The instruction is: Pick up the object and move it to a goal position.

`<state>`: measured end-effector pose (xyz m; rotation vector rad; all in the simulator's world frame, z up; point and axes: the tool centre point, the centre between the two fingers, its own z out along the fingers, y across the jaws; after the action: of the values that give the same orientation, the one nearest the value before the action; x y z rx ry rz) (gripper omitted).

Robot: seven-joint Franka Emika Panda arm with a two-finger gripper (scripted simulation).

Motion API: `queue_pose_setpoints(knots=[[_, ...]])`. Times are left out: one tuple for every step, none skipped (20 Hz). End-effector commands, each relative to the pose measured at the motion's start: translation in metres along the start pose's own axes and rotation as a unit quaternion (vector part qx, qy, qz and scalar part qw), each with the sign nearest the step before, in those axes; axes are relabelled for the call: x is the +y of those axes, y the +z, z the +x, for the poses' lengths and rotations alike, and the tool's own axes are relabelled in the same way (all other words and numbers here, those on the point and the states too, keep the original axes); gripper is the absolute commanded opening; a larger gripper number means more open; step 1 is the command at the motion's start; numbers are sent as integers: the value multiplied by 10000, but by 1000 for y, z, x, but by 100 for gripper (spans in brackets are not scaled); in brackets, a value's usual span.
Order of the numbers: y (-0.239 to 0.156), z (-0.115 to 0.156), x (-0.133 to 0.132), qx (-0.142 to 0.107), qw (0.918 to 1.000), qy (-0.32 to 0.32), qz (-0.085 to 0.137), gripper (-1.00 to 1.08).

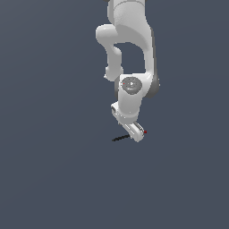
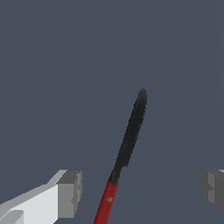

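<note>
The object is a knife, black along most of its length with a red end. In the wrist view the object (image 2: 131,135) lies between my two fingers, its red end nearest the camera. My gripper (image 2: 142,190) is open, and its fingers (image 2: 70,192) stand wide apart on either side without touching the knife. In the exterior view the gripper (image 1: 137,135) is low over the object (image 1: 120,138). The black part sticks out toward the exterior view's left, and a red tip shows on the right of the hand.
A plain dark grey floor (image 1: 53,179) lies all around. The white arm (image 1: 129,40) reaches down from the top of the exterior view. No other objects show.
</note>
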<state>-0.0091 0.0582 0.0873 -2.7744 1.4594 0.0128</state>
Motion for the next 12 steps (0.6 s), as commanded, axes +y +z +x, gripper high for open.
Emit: queue_pose_setpoints(knots=[[6, -5, -2, 7, 9995, 306, -1, 100], [8, -7, -3, 10, 9991, 426, -1, 100], [10, -9, -4, 13, 9985, 543, -2, 100], [12, -11, -4, 16, 9978, 655, -2, 100], [14, -13, -5, 19, 9971, 761, -3, 100], [16, -14, -6, 23, 9963, 861, -3, 100], [17, -16, -6, 26, 9954, 954, -3, 100], [19, -17, -7, 29, 9946, 1042, -3, 100], [20, -19, -7, 32, 9937, 1123, -3, 100], [22, -20, -7, 35, 9928, 1198, -3, 100], [23, -21, -8, 37, 9919, 1267, -3, 100], [24, -22, -8, 40, 9911, 1330, -3, 100]])
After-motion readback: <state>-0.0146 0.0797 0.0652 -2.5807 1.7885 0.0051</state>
